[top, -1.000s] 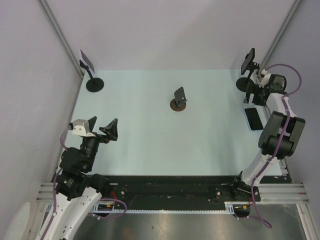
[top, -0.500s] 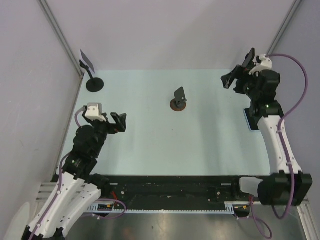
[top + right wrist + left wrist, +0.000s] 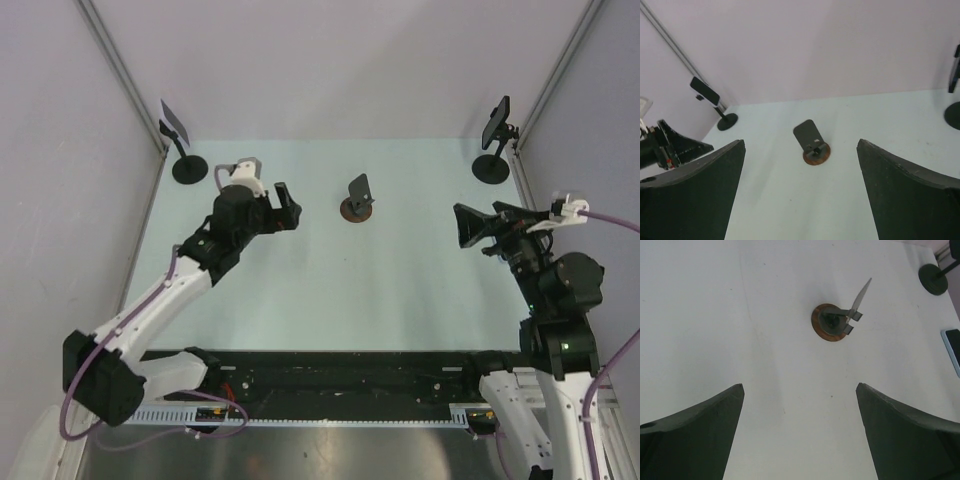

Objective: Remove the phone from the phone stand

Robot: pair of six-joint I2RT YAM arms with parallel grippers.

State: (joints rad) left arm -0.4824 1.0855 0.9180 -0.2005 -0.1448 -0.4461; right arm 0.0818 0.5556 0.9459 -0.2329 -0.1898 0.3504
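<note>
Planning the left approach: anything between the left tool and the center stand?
Nothing. The left wrist view shows only bare table between the left tool and the center stand.

Phone (image 3: 953, 349) is lying right of the phone stand (image 3: 832, 322), with the left wrist view's edge cutting it down to a strip. In the top view the right gripper (image 3: 480, 223) and its arm are covering that spot right of the stand, so the phone is not showing there. Black pole mount (image 3: 934, 278) is sitting far right of the stand, its stem running out of frame; the right wrist view is clipping it too. Left gripper (image 3: 800, 390) fingers (image 3: 695, 440) are running off the bottom edge, and the right gripper's fingers are doing the same in its own view. White object (image 3: 30, 440), far down-left of the stand, is getting cropped at the corner; cannot tell what it is.
</note>
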